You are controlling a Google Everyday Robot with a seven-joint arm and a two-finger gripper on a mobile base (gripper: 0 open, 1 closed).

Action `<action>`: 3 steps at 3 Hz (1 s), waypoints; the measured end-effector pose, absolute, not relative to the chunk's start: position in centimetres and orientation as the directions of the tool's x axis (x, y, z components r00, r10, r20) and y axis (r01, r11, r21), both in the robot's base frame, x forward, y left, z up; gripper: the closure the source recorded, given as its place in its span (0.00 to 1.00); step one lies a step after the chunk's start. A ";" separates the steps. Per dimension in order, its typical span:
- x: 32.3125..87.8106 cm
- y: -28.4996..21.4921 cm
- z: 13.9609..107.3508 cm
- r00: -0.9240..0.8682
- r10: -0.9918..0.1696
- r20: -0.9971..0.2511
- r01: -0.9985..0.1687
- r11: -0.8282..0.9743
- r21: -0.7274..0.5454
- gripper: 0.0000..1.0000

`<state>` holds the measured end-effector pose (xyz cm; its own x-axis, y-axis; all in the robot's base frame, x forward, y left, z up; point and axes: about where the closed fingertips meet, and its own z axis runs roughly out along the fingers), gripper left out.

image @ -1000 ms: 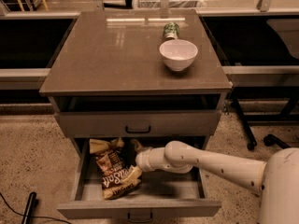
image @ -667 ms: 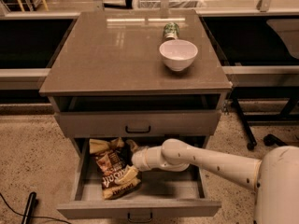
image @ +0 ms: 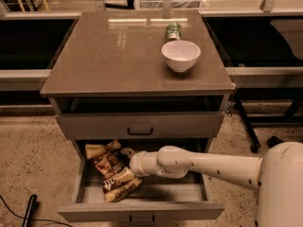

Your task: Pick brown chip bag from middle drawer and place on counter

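While lying in middle drawer, looks crumpled: brown chip bag, cream-tan ends, white script, against gripper; cannot tell grip.

brown chip bag: in middle drawer, left side
gripper: in drawer, right of bag
bowl: on counter, right
can: behind bowl

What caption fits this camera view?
Gripper low in the open middle drawer beside the brown chip bag; bowl on counter.
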<state>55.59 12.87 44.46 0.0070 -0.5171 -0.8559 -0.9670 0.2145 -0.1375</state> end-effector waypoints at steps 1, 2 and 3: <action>55.8 12.8 44.4 0.053 -0.572 -0.818 -0.948 0.230 -0.222 0.63; 55.8 12.8 44.4 0.080 -0.606 -0.791 -0.937 0.226 -0.268 0.87; 55.8 12.9 44.7 0.099 -0.611 -0.786 -0.928 0.227 -0.294 1.00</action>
<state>55.79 12.86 44.68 0.0995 -0.6106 -0.7857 -0.9284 0.2272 -0.2941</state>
